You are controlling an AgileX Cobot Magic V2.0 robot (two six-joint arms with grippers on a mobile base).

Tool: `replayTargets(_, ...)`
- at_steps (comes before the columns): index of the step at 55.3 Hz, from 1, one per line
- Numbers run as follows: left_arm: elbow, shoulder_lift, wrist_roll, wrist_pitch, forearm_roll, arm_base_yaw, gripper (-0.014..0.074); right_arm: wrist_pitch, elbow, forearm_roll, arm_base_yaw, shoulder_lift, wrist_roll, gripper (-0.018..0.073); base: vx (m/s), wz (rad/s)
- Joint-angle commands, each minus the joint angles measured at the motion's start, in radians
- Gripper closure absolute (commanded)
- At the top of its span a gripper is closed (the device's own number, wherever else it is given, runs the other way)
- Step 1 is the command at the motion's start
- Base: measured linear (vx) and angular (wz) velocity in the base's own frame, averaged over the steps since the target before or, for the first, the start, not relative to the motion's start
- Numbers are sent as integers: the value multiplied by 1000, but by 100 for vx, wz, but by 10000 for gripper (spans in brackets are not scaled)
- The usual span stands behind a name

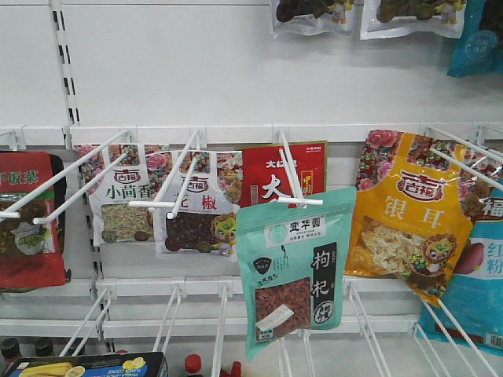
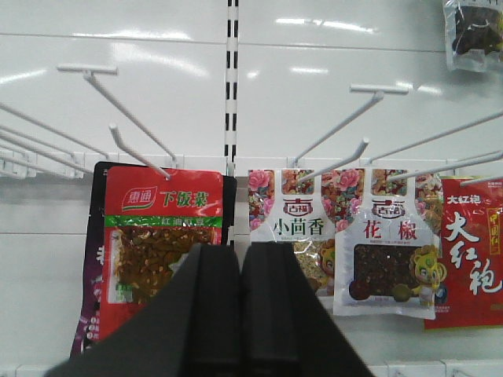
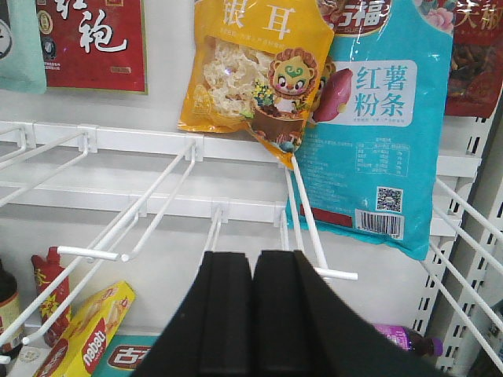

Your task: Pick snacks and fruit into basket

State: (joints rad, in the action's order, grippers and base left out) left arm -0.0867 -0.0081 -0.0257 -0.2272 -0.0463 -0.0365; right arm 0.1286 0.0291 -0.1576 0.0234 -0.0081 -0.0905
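- Two grippers, left gripper (image 2: 240,310) and right gripper (image 3: 251,314): black jaws pressed together, nothing between.
- One mint-green pouch (image 1: 295,271), black label, red-berry window, hanging at front tip of hook (image 1: 288,169).
- One black box (image 1: 86,365), yellow pieces printed, bottom left.

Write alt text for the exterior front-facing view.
A mint-green pouch with a window of red berries hangs tilted at the tip of a white hook on a store wall. Spice pouches hang behind it, an orange-yellow pouch to its right.
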Motion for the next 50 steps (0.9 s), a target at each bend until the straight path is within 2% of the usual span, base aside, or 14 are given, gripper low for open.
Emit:
replayTargets(1,-56,-14,-2,-52,0,-4,602,-84,6,-10,2,-11,5,568,0,0)
replayTargets(13,-117,70,-7,-55,0,-4,602,-84,6,-10,2,-11,5,568,0,0)
replayTargets(16,-140,117,-37,-57,0,-4,602,-84,6,-10,2,-11,5,568,0,0)
replayTargets(24,-187,245,-245,-76,0,-4,602,-84,6,-10,2,-11,5,568,0,0)
replayTargets(33,-210,365,-598,-93,0,-5,602,-84,6,-10,2,-11,5,568,0,0)
replayTargets(37,-210,405,-727,-89,1,-10,602,-84,6,-10,2,-11,5,568,0,0)
replayTargets(42,-210,447,-826,-77,2,-36,602,-84,6,-10,2,-11,5,568,0,0)
replayTargets(50,-210,518,-853,-67,2,-116,602,-84,6,-10,2,-11,5,568,0,0)
